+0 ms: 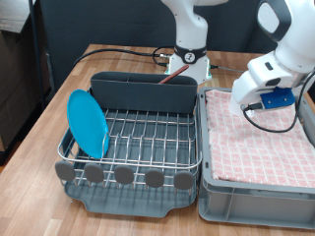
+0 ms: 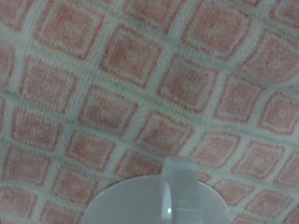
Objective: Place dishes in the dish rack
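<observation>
The light-blue plate (image 1: 87, 123) stands on edge in the wire dish rack (image 1: 148, 133), at the exterior view's left. My gripper (image 1: 258, 101) hangs low over the pink checkered cloth (image 1: 261, 143) in the grey crate, at the exterior view's right. Its fingers are hidden by the hand there and do not show in the wrist view. The white cup (image 2: 159, 201), with its handle (image 2: 177, 182), lies on the cloth (image 2: 140, 84) close under the hand in the wrist view. In the exterior view the arm hides part of the cup. A wooden spoon is in the rack's dark caddy.
The rack's dark caddy (image 1: 143, 90) sits along its far side, and round dark discs (image 1: 123, 175) line its near edge. The grey crate (image 1: 256, 202) stands right beside the rack. Cables and the robot base (image 1: 187, 64) are behind both.
</observation>
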